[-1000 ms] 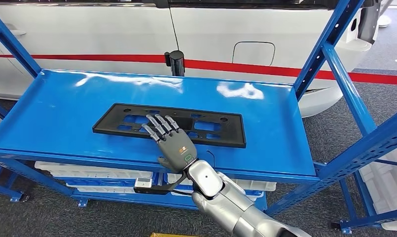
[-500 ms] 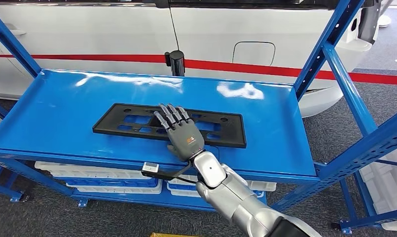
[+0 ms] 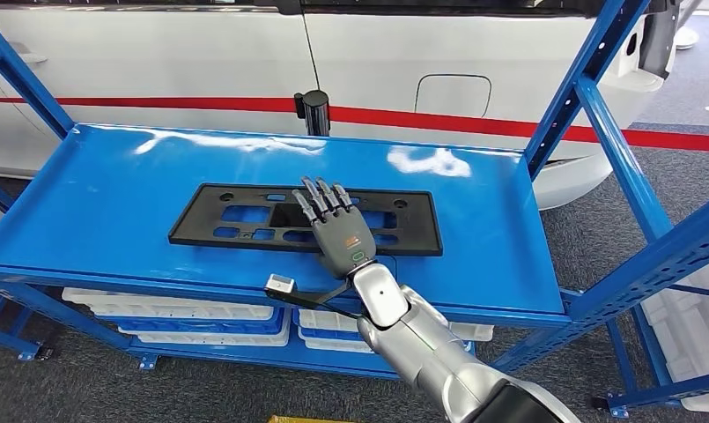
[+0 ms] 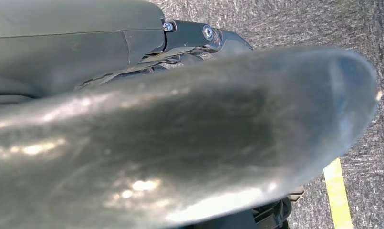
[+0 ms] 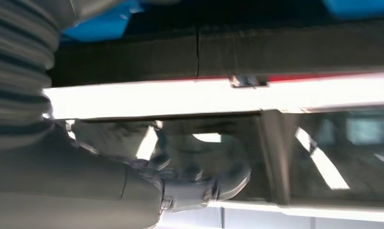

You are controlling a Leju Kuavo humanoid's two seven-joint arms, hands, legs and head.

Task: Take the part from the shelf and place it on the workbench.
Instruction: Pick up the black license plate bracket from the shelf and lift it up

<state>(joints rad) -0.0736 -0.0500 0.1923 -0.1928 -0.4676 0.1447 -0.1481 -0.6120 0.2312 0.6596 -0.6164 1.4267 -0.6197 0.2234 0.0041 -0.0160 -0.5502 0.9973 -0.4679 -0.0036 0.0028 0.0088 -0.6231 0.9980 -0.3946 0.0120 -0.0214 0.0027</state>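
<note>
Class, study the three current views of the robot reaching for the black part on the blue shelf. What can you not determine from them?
- Head view: right hand covers the black part's middle; whether fingers grip it is hidden.
- Right wrist view: motion blur; contact unreadable.
- Left wrist view: left hand's blurred close-up; its state is unclear.
- Workbench: outside every frame.

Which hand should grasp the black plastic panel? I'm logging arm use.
Right: the right hand is already moving over the black plastic panel on the blue shelf; the left hand hangs over carpet.

A white car (image 3: 245,62) with a red barrier belt in front of it stands behind the blue rack. Grey carpet (image 3: 668,176) covers the floor, and white trays (image 3: 157,308) sit on the lower tier.
</note>
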